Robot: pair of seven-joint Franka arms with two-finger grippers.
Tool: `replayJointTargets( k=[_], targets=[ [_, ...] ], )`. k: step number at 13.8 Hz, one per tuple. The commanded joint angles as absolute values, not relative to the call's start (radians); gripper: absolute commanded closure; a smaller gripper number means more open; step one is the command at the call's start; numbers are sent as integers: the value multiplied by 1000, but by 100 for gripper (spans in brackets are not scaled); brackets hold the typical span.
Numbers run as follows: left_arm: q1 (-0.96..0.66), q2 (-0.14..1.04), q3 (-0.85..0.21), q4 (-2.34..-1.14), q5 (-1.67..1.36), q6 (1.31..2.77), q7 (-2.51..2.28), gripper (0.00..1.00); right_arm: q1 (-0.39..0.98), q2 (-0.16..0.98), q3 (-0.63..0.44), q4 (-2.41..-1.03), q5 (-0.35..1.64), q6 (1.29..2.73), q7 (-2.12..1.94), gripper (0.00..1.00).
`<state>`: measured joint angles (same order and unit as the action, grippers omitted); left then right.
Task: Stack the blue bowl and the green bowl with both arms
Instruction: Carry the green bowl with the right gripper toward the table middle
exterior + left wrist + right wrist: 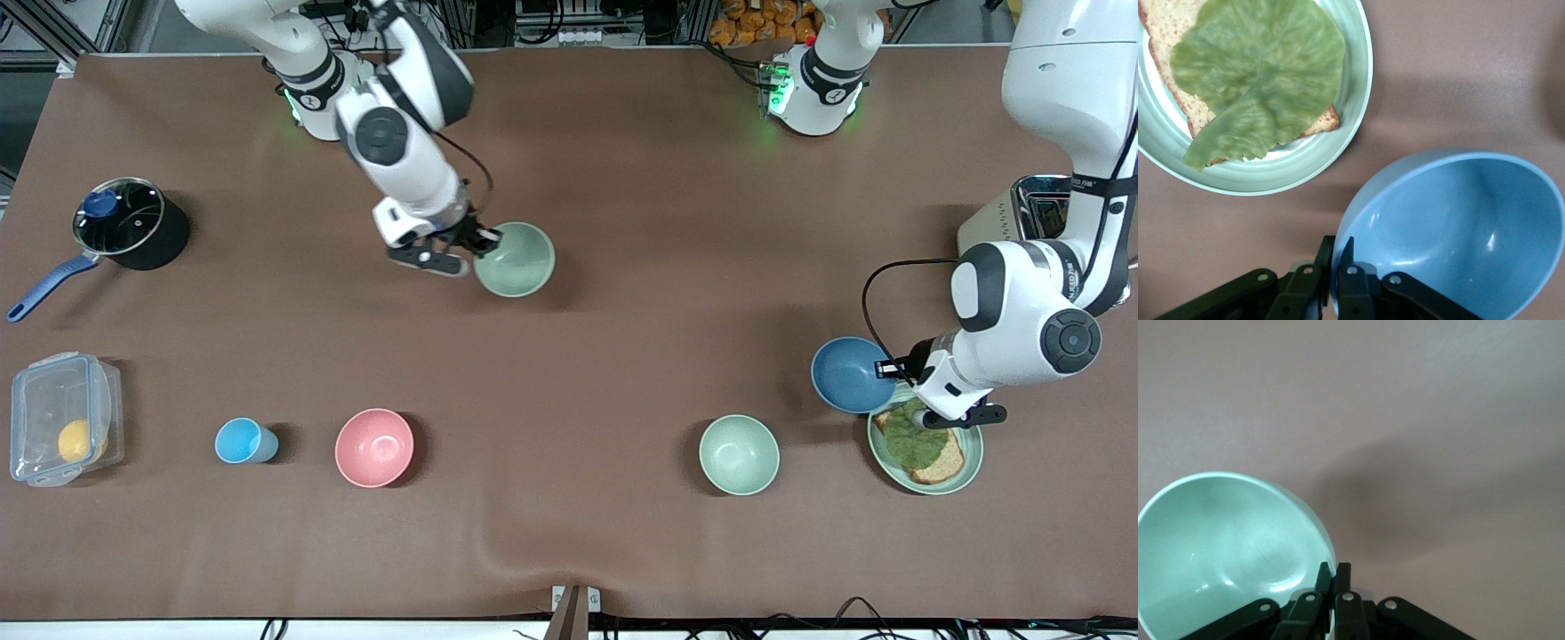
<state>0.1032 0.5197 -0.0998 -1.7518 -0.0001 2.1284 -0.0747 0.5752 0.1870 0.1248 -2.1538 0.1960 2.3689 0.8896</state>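
Note:
My right gripper [484,240] is shut on the rim of the pale green bowl [516,260], one finger inside and one outside. It holds the bowl over the table's middle, nearer the robots' bases. In the right wrist view the green bowl [1225,547] hangs beside the right gripper [1333,568], and its shadow falls apart from it on the cloth. My left gripper [893,369] is shut on the rim of the blue bowl [849,373] at the left arm's end. In the left wrist view the blue bowl [1458,233] tilts from the left gripper [1336,243].
A green plate [976,453] with toast and lettuce lies under the left wrist, its rim [1351,120] close to the blue bowl. A second green bowl [739,454], a pink bowl [374,447], a light-blue cup [242,441], a plastic box [62,431], a pot [124,227] and a toaster [1022,213] also stand here.

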Motion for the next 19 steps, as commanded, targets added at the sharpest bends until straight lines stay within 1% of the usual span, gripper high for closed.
replayJointTargets(
  k=[1,3,5,6,8,10,12,16,19],
  targets=[
    [109,508,-104,-1759,-20,2114,-63,100,618,279,110,-2050,192,2367,987,100],
    [109,509,-104,-1759,-20,2114,-61,100,658,333,109,-2020,131,2385,1078,100],
    [109,512,-104,-1759,-20,2114,-60,100,692,385,109,-2010,69,2451,1173,100],
    [109,512,-104,-1759,-20,2114,-63,100,705,405,109,-1993,58,2460,1198,100],
    [109,505,-106,-1761,-43,2114,-72,100,715,426,109,-1970,57,2462,1221,100],
    [109,471,-104,-1770,-136,2114,-75,100,732,446,106,-1957,54,2465,1230,100],
    [100,442,-107,-1804,-153,2115,-113,100,738,452,104,-1957,43,2467,1232,100],
    [97,342,-170,-1908,-181,2120,-178,100,753,477,103,-1956,20,2507,1273,100],
    [95,302,-267,-1965,-183,2169,-334,100,762,500,103,-1948,6,2510,1308,100]
  ],
)
